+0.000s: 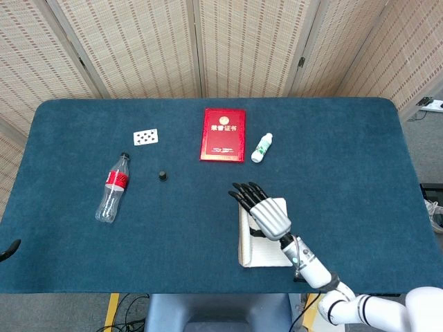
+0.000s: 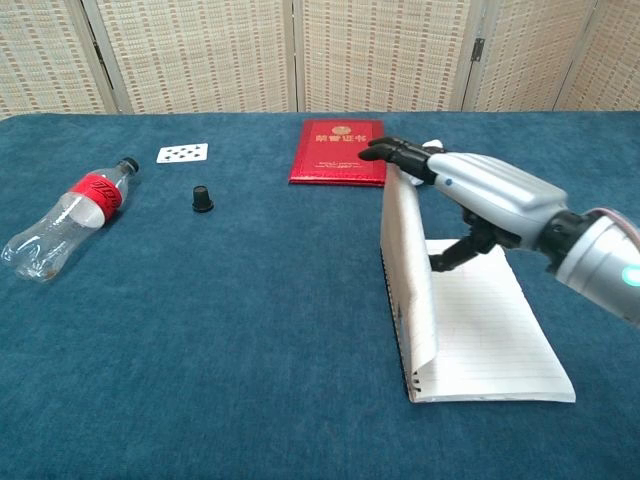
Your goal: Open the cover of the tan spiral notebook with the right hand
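The tan spiral notebook (image 1: pixel 261 250) lies near the table's front edge, right of centre. Its cover (image 2: pixel 405 270) stands almost upright on the spiral side, and a white lined page (image 2: pixel 480 330) is bared to its right. My right hand (image 2: pixel 480 190) holds the cover by its free edge: the fingers (image 2: pixel 392 151) reach over the top, and the thumb (image 2: pixel 452 253) is against the inner face. In the head view the right hand (image 1: pixel 266 213) hides the far end of the cover. Only a dark tip of my left hand (image 1: pixel 10 247) shows at the lower left edge.
A red certificate booklet (image 1: pixel 223 134) and a small white bottle (image 1: pixel 261 147) lie behind the notebook. To the left are a black cap (image 1: pixel 162 176), a playing card (image 1: pixel 146 137) and a plastic cola bottle (image 1: pixel 113 188) on its side. Woven screens stand behind the table.
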Available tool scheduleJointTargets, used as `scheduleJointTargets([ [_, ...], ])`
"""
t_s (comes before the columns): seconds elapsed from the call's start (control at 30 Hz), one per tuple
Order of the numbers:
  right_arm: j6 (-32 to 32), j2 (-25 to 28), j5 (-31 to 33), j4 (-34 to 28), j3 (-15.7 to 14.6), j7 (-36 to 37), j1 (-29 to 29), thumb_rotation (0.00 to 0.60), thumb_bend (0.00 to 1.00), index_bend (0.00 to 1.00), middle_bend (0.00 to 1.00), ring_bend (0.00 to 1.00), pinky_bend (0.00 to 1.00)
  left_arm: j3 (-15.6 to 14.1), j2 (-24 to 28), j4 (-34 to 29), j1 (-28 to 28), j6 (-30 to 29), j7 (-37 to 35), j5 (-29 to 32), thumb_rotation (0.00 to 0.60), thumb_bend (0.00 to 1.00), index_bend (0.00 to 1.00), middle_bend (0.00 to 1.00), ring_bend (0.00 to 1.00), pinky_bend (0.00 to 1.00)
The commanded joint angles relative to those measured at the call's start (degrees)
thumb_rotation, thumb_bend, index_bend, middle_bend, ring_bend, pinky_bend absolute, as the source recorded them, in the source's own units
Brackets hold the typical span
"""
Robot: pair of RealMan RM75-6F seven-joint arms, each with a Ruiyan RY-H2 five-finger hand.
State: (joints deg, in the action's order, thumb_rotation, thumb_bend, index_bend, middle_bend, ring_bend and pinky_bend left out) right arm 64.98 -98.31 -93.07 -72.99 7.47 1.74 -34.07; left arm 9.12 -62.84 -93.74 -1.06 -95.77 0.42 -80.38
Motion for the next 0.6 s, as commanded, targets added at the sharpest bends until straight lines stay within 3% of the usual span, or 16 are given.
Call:
scheduleJointTargets([
  [0.03,-2.79,-3.53,0.62,2.38,1.34,0.01,-3.29,0.6,0.35,0.0,0.0,0.0,0.0,0.42,0.53,0.08,0.44,-0.41,-1.46,0.33,0.6,0.12,0.11,0.0,0.07,0.15],
  [0.4,-9.9,-12.14,3.76,11.66,1.15,-0.15,-9.01,0.6,0.35,0.0,0.0,0.0,0.0,1.54,2.08,0.2,1.81,-1.42,-6.23,1.52,0.6,0.12,0.12,0.0,0.07,0.15],
  [0.6,-7.64,-12.2,3.17,12.74,0.34,2.03,-8.87,0.6,0.35,0.0,0.0,0.0,0.0,1.62,2.23,0.41,1.87,-1.2,-6.65,1.45,0.6,0.12,0.12,0.0,0.07,0.15],
])
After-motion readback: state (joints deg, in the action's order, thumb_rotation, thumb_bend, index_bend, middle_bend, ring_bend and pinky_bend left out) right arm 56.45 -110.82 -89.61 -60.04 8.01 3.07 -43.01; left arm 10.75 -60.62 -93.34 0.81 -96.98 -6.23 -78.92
